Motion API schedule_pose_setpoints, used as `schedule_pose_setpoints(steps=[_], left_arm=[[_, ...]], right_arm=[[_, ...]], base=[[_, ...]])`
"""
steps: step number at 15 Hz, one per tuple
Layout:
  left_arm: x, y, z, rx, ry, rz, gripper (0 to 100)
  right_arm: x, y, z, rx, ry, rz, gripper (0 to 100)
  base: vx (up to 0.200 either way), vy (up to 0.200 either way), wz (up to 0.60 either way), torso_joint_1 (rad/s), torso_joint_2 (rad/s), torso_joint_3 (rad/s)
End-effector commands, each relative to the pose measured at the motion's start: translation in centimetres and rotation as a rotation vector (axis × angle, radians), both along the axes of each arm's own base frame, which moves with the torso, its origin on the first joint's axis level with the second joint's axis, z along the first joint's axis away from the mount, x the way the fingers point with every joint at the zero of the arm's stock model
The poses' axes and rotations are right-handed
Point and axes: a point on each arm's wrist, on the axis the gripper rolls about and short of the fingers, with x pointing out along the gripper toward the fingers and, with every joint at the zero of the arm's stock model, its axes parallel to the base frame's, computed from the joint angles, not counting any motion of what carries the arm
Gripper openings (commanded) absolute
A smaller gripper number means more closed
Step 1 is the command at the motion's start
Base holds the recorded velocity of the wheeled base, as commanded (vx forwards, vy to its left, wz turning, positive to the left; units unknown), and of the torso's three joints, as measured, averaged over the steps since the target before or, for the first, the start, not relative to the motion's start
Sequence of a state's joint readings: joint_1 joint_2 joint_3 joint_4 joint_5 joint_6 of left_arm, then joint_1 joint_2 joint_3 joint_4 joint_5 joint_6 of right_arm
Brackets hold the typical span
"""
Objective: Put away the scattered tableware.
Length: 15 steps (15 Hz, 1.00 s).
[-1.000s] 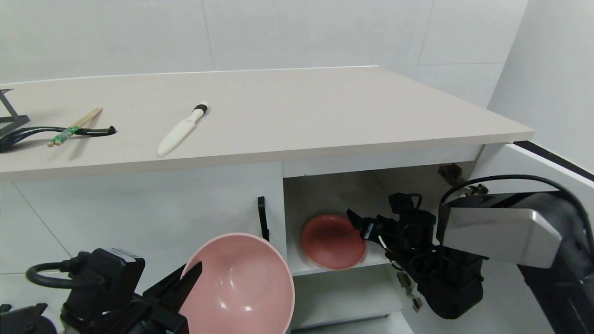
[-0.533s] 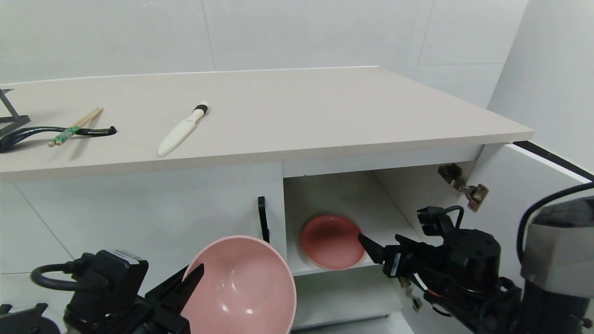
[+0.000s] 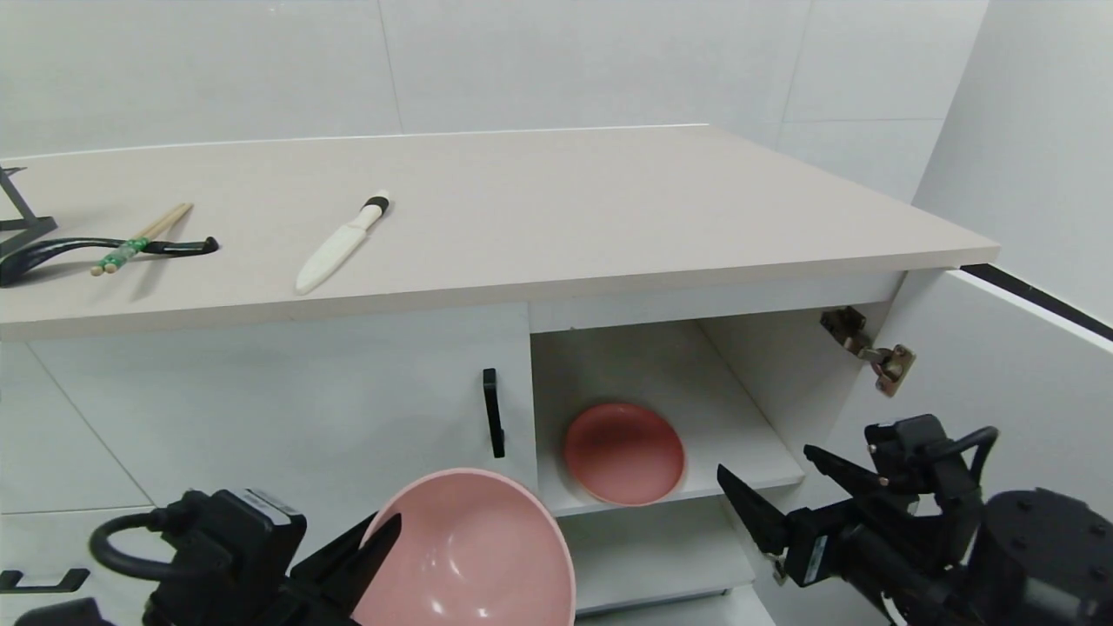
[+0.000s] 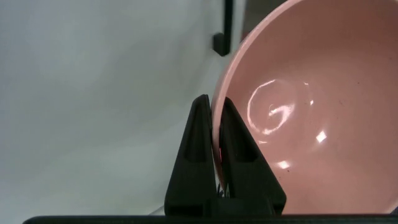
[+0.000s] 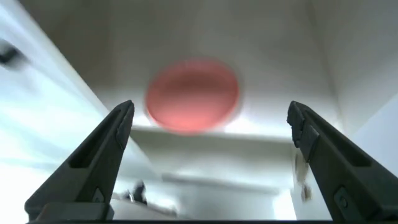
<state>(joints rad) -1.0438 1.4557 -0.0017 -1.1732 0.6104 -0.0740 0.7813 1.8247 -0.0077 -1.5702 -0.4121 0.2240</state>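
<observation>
Stowing is underway: left gripper point(image 4: 212, 106) is clamping the pink bowl point(image 3: 469, 548) by its rim; right gripper point(image 3: 769, 465) is hanging open, red plate point(image 3: 623, 452) lying ahead on the shelf point(image 3: 756, 448). Next, the bowl is probably needing carrying there.

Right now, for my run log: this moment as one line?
left gripper: shut on glossy pale pink bowl | right gripper: open, before open white cabinet | round red plate: on shelf
</observation>
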Motion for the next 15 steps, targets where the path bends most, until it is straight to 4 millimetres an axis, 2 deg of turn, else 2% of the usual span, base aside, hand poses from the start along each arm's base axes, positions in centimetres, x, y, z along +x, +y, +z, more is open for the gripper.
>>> schedule_pose_setpoints(steps=[1,3,5,6,8,12,14,15], left_arm=[[-0.1,-1.2,-1.3,0.111,0.017,-0.056,0],[-0.2,-2.4,-2.2,0.155,0.013,-0.1,0],[0.6,-5.1,-3.3,0.142,-0.067,-0.14,0],[0.9,-5.7,-4.4,0.205,-0.063,-0.145,0],[0.9,-6.1,-5.4,0.236,-0.039,-0.151,0],[2.7,-8.5,-5.1,0.207,-0.093,-0.131,0],[4.0,-10.5,-5.4,0.23,-0.137,-0.132,0],[5.3,-12.3,-5.6,0.264,-0.188,-0.129,0]], right_arm=[[-1.8,0.0,2.4,0.05,-0.1,0.032,100],[-1.9,0.1,2.3,0.046,-0.099,0.035,100],[-2.0,0.1,2.4,0.049,-0.101,0.04,100],[-2.0,0.1,2.4,0.05,-0.102,0.038,100],[-1.9,0.1,2.4,0.05,-0.102,0.035,100],[-1.9,0.1,2.4,0.051,-0.102,0.035,100],[-1.9,0.1,2.4,0.051,-0.102,0.035,100],[-1.8,0.0,2.4,0.05,-0.101,0.029,100]], base=[[0.0,0.0,0.0,0.0,0.0,0.0],[0.0,0.0,0.0,0.0,0.0,0.0],[0.0,0.0,0.0,0.0,0.0,0.0],[0.0,0.0,0.0,0.0,0.0,0.0],[0.0,0.0,0.0,0.0,0.0,0.0],[0.0,0.0,0.0,0.0,0.0,0.0],[0.0,0.0,0.0,0.0,0.0,0.0],[0.0,0.0,0.0,0.0,0.0,0.0]])
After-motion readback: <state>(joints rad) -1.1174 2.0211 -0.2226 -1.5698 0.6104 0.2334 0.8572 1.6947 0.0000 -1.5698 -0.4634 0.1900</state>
